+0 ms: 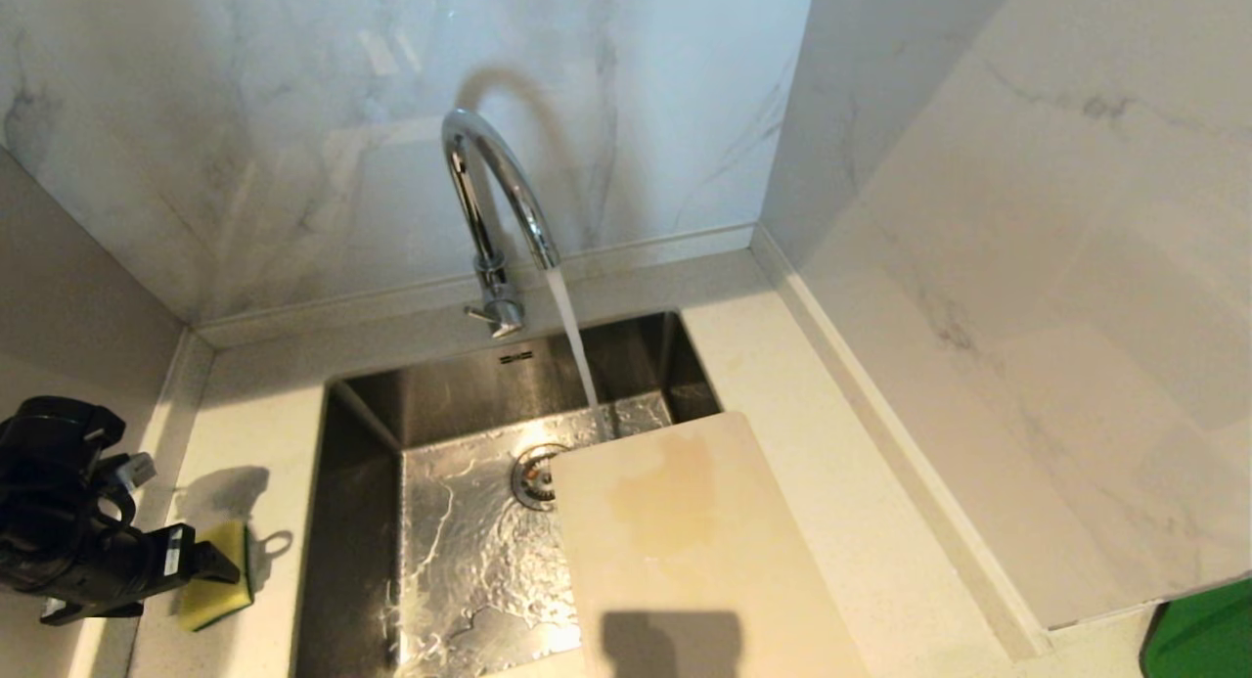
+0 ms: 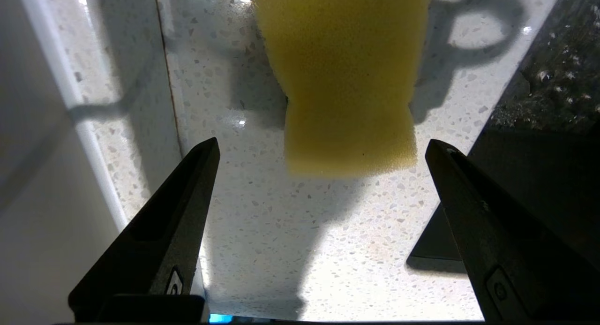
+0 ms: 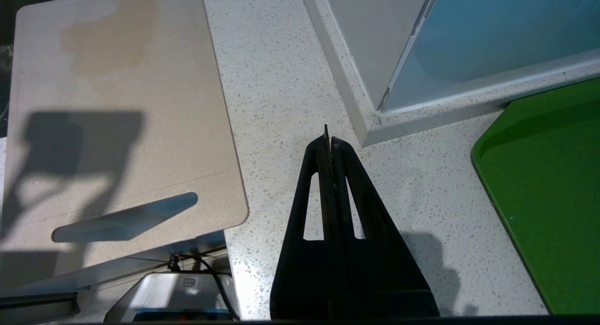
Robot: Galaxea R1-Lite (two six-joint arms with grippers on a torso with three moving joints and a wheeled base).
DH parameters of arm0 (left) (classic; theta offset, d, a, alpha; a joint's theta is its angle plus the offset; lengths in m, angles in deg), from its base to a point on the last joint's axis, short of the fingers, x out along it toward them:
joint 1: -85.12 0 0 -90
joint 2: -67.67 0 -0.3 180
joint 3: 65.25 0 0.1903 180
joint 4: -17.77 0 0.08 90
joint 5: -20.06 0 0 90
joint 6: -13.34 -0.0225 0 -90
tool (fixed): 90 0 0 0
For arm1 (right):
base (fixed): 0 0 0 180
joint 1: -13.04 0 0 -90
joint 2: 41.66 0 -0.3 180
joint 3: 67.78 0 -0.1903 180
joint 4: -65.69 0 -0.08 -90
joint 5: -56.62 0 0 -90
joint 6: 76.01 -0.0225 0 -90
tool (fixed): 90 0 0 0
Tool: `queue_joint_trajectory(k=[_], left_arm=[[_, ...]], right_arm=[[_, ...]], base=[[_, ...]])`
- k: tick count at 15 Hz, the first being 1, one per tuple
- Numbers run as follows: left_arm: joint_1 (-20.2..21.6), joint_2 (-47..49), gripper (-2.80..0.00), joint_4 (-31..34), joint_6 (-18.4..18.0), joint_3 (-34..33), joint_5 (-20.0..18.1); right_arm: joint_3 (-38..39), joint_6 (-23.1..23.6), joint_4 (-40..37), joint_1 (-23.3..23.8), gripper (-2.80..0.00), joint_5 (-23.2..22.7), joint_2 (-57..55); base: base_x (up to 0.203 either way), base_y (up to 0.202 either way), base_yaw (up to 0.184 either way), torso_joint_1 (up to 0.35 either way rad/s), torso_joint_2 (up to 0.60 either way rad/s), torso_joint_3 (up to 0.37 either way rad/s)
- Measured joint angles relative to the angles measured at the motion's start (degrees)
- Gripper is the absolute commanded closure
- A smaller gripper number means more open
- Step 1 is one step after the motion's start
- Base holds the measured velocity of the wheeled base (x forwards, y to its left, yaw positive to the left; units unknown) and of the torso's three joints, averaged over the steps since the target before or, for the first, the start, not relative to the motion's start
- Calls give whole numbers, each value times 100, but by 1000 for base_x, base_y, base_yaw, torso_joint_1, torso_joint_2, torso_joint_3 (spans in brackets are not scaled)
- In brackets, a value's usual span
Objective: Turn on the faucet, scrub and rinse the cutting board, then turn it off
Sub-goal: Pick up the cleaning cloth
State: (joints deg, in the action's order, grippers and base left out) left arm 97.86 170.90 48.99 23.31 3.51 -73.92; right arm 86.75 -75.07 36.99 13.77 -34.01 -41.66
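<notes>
Tap (image 1: 494, 199) ran at the worktop's back edge, water falling into the sink (image 1: 460, 551). Stained cutting board (image 1: 685, 551) lay over the sink's right rim. Left gripper (image 2: 322, 149) stood spread wide before the sponge (image 2: 344, 76) by the sink's left rim, apparently not touching. Right gripper (image 3: 329, 139) pressed together, empty, above the worktop (image 3: 281, 81) right of the board.

Yellow sponge (image 2: 344, 81) lying on speckled white counter (image 2: 262, 231). Left gripper (image 2: 323, 149) above it, two black fingers (image 2: 176, 212) spread wide, sponge's near end between the tips, untouched. Dark sink edge (image 2: 548, 90) beside.
</notes>
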Motion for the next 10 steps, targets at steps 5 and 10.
queue_joint_trajectory(k=[5, 10], left_arm=[[-2, 193, -280, -13, 48, 159, -67], [5, 326, -280, -9, 44, 335, -289]], right_arm=[[0, 0, -4, 0, 0, -5, 0], [0, -1, -4, 0, 0, 0, 0]], base=[[0, 0, 0, 0, 0, 0], [0, 0, 0, 0, 0, 0]])
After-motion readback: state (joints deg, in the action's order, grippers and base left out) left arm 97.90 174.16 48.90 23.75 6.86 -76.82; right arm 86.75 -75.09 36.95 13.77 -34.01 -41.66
